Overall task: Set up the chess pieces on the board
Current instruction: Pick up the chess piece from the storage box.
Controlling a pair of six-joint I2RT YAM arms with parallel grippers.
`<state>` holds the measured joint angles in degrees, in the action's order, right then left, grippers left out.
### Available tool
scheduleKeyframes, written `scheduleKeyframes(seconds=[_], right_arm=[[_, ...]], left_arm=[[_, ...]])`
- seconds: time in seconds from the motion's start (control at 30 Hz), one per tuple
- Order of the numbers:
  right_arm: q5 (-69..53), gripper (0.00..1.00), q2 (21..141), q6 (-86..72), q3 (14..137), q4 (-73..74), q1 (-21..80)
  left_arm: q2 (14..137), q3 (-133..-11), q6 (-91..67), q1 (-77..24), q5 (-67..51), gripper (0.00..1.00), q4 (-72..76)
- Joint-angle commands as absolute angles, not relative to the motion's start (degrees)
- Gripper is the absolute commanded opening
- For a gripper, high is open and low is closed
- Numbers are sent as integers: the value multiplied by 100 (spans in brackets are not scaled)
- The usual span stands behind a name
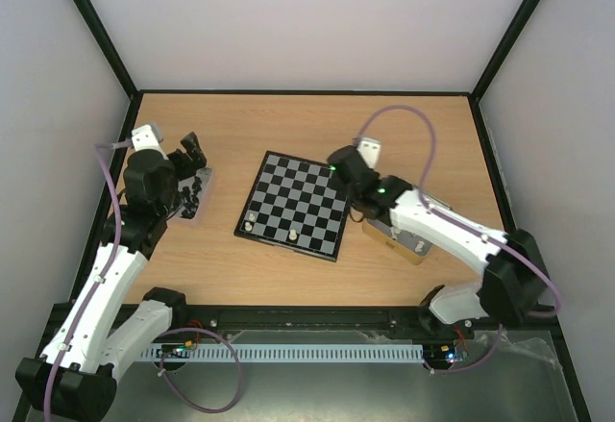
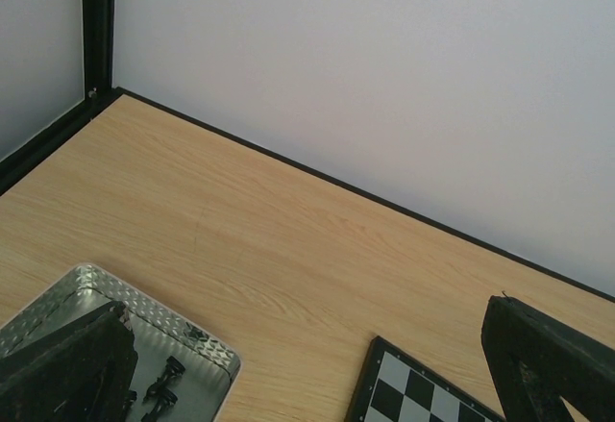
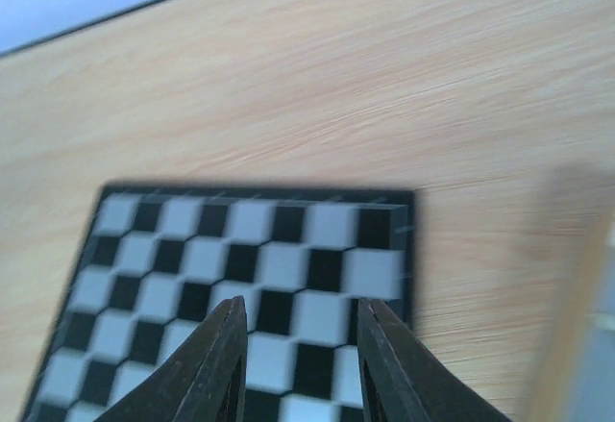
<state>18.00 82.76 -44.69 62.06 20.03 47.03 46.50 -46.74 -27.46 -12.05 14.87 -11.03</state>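
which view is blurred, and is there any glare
Right wrist view: smeared, the board soft in its checks and far rim. Left wrist view: sharp, with a bright sheen on the metal tin. Top external view: sharp and evenly lit, only soft shadows.

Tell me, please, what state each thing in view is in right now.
board: flat, mostly bare.
left tin: lidless.
white pieces: two on the board's near row.
black pieces: loose in the left tin.
left claw: wide open, empty, by the left tin.
right claw: jaws apart, empty, over the board.
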Motion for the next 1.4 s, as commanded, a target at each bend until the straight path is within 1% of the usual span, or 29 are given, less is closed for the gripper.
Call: scheduleKeyframes(seconds=[0.0,0.17,0.33,0.5,0.63,0.93,1.1,1.3,1.37], right_arm=[[2713,31,7400,-4848,5459,2561,4091],[2481,29,6599,-4963,4674,3018,3306],[1883,30,6347,-5109,4061,3326,2828],[1291,29,6461,-5202,3623,3041,2590],[1094,24,6766,-5154,3530,2899,2569],[1408,20,7274,-5010,3447,2814,2477],[1234,15,7413,-4925,3422,2643,2430],[1267,3,7329,-4857,3498,2653,2421],[1406,2,7226,-4813,3623,2759,2423]], left_arm=[[4629,-4587,-2746,-1177,1420,99,-944],[4647,-4572,-2741,-1178,1423,99,-949],[4692,-4570,-2767,-1178,1365,99,-931],[4698,-4562,-2777,-1177,1357,99,-932],[4685,-4558,-2777,-1177,1373,99,-932],[4672,-4561,-2777,-1178,1389,99,-931],[4672,-4561,-2769,-1177,1405,99,-940],[4683,-4557,-2768,-1178,1404,99,-940],[4680,-4553,-2769,-1178,1403,99,-940]])
